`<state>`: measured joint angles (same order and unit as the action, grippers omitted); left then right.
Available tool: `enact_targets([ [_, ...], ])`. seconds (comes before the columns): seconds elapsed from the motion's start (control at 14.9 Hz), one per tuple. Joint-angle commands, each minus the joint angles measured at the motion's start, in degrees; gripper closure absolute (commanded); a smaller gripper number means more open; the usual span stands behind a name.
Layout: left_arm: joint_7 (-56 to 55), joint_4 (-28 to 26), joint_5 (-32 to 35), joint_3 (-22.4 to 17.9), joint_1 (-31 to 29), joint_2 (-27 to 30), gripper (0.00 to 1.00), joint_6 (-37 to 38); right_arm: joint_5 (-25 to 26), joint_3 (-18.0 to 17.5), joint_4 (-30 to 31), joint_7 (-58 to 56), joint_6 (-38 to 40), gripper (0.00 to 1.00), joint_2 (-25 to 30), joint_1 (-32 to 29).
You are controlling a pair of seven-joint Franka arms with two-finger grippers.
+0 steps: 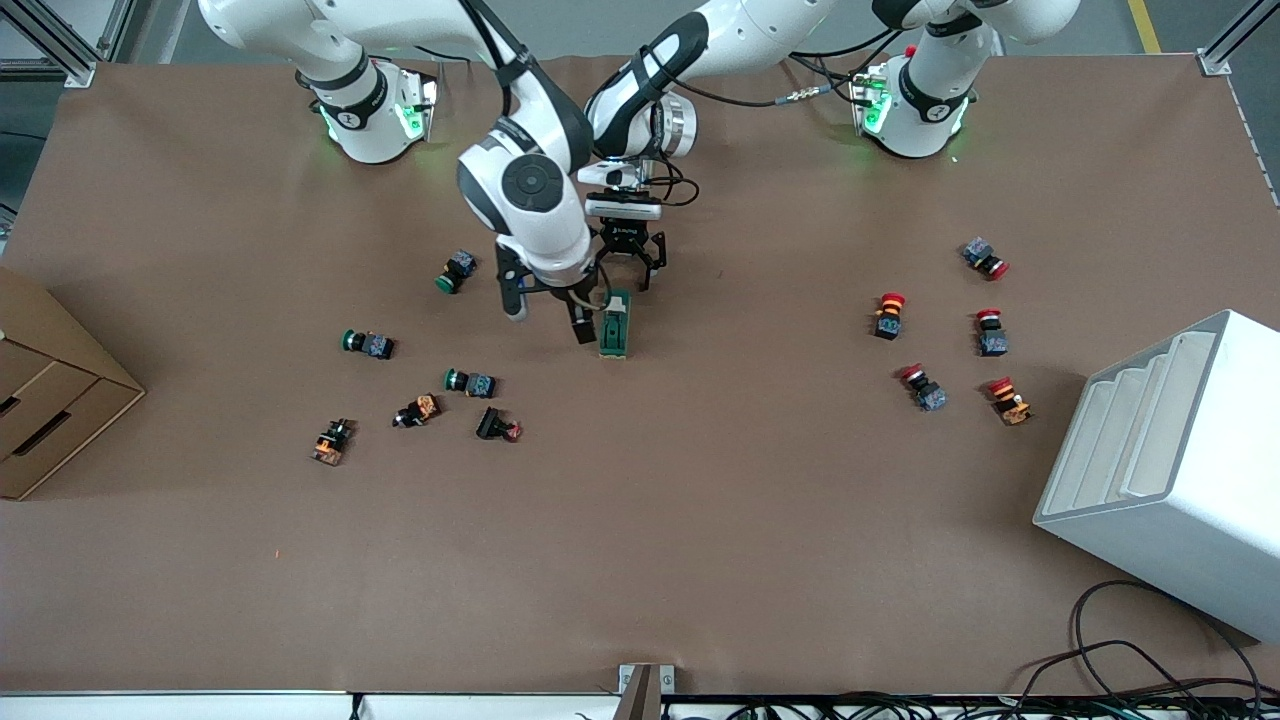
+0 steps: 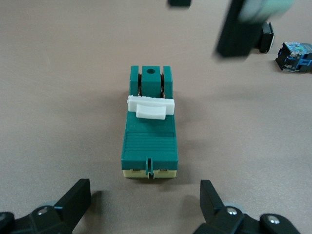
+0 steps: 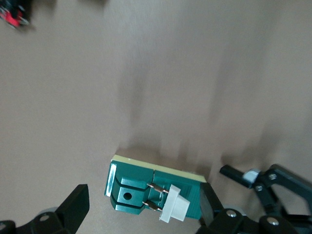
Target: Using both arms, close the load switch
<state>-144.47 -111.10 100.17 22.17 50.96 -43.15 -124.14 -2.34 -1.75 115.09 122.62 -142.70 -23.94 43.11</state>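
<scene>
The load switch (image 1: 615, 326), a dark green block with a white lever (image 2: 150, 105) on top, lies on the table mid-way between the two arms. My left gripper (image 1: 627, 275) is open just above the table at the switch's end farther from the front camera. In the left wrist view the switch (image 2: 149, 131) lies just ahead of its spread fingers (image 2: 73, 201). My right gripper (image 1: 548, 313) is open and well above the table beside the switch, toward the right arm's end. In the right wrist view the switch (image 3: 156, 192) shows between its fingers (image 3: 210, 204), close to one.
Several green and orange push buttons (image 1: 470, 382) lie toward the right arm's end. Several red push buttons (image 1: 922, 387) lie toward the left arm's end. A cardboard box (image 1: 45, 400) and a white rack (image 1: 1170, 470) stand at the table's ends.
</scene>
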Motion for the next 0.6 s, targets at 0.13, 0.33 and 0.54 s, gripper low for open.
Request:
enact_targets([
  [0.13,-1.08,1.68,1.52,-0.64,0.81,-2.2,0.02,-0.84,0.76,0.87,-0.48,4.99,-3.9,0.0,-3.13,2.59],
  [0.33,-1.08,1.68,1.52,-0.64,0.81,-2.38,0.02,-0.84,0.85,0.96,-0.48,7.19,-5.39,0.0,-3.75,4.35],
  [0.54,-1.95,1.59,1.52,-0.64,1.16,-2.38,0.02,-0.84,0.94,1.13,-0.48,7.54,-7.24,0.0,-4.89,5.14],
])
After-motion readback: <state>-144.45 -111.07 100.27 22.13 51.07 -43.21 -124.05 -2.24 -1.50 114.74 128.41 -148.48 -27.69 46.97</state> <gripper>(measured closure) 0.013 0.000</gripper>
